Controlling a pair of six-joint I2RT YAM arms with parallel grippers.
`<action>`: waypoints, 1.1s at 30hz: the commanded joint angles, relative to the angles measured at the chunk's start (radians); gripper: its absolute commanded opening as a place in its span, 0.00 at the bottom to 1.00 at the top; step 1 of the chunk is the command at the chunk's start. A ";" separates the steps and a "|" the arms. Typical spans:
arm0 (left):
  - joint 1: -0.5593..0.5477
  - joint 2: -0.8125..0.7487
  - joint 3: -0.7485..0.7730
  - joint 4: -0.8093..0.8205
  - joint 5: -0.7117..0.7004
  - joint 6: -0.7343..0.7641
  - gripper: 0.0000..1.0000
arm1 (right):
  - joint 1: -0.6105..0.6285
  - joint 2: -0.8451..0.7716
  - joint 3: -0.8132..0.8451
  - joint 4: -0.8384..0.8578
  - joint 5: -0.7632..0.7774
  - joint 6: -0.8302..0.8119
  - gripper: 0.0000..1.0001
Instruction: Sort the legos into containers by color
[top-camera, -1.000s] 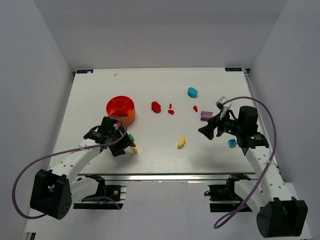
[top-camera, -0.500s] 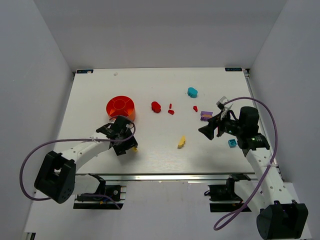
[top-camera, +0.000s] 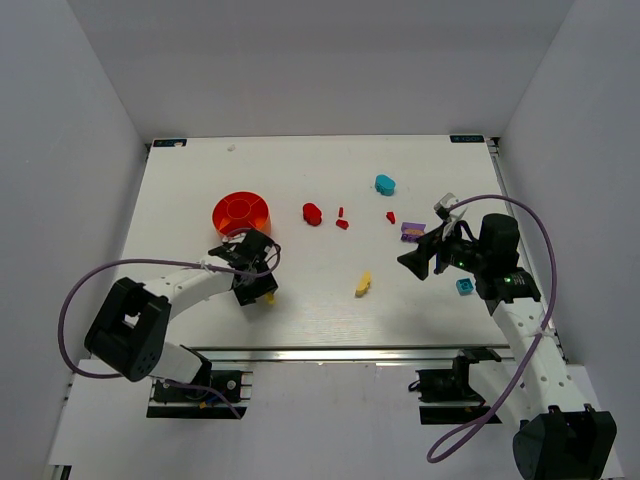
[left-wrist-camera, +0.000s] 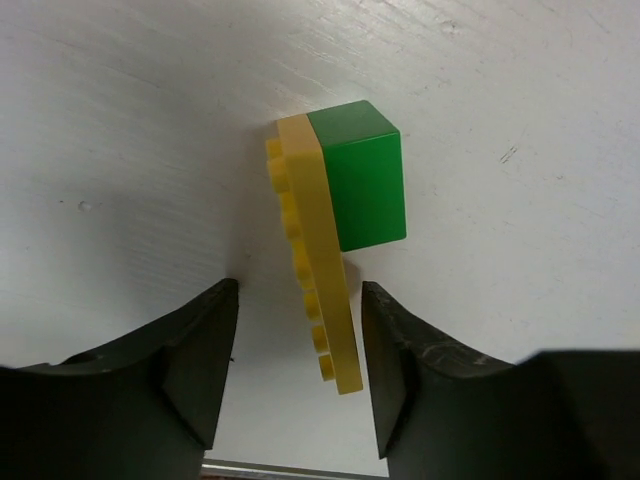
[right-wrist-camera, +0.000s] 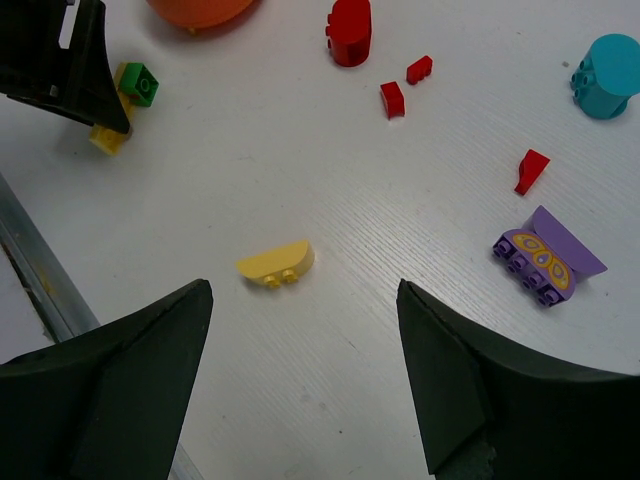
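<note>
Swung inward since a second ago, the left gripper (left-wrist-camera: 300, 305) straddles the near end of a thin yellow plate (left-wrist-camera: 318, 270) stuck to a green brick (left-wrist-camera: 365, 185), near the orange bowl (top-camera: 241, 213). Its fingers (left-wrist-camera: 200, 345) stand apart, touching neither side. To the right, the right gripper (right-wrist-camera: 302, 290) hangs spread wide and empty above a yellow curved brick (right-wrist-camera: 275, 265).
</note>
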 joint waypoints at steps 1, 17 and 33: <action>-0.013 0.008 0.036 0.021 -0.034 -0.007 0.61 | 0.001 -0.013 0.016 0.029 0.006 0.005 0.80; -0.033 -0.349 -0.045 0.146 0.154 0.198 0.01 | 0.016 0.039 0.039 -0.020 -0.262 -0.031 0.46; -0.189 -0.191 0.016 0.487 0.480 0.466 0.00 | 0.337 0.598 0.454 -0.067 -0.208 0.423 0.75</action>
